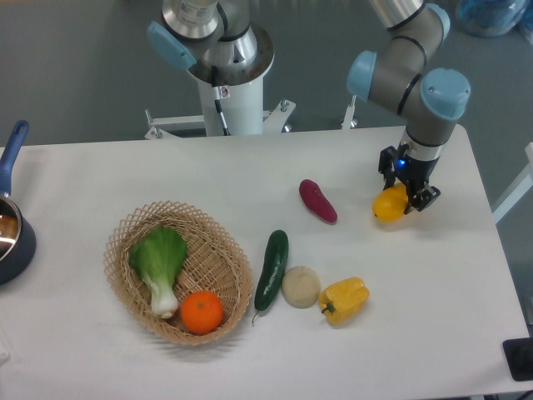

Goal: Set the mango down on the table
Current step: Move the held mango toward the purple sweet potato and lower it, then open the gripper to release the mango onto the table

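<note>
Grey tubular arm with light-blue joint caps, upper right of frame; a black claw showing a small blue light; white base column, upper centre.

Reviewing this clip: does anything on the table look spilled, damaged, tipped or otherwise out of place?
Nothing stands out. The basket sits upright holding the bok choy and orange; the other vegetables lie loose and intact on the table. The hand is at the mango near the right edge.
</note>
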Robot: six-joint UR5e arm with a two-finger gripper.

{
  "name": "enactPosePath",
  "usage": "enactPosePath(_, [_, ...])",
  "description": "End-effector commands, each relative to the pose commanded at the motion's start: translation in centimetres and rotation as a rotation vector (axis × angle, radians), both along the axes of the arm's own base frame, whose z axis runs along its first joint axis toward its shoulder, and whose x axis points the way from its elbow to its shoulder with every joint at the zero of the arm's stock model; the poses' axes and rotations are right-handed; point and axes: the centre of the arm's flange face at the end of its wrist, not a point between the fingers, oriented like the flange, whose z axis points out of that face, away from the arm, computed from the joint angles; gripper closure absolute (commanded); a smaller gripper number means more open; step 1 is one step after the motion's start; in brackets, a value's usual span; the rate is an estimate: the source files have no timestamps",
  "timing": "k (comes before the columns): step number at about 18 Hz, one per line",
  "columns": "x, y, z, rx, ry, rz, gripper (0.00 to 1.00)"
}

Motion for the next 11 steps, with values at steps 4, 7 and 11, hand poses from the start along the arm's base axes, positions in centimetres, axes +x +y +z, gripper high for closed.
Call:
enactPosePath(4, [-0.4,0.2,0.7,0.01,0.019,0.007,0.0])
enactPosePath(7, [-0.9,1.0,2.3,0.025,0.049,0.007,0.0])
enactPosePath(11, [-2.7,3.0,10.3,0.066,0.192,0.057,0.0])
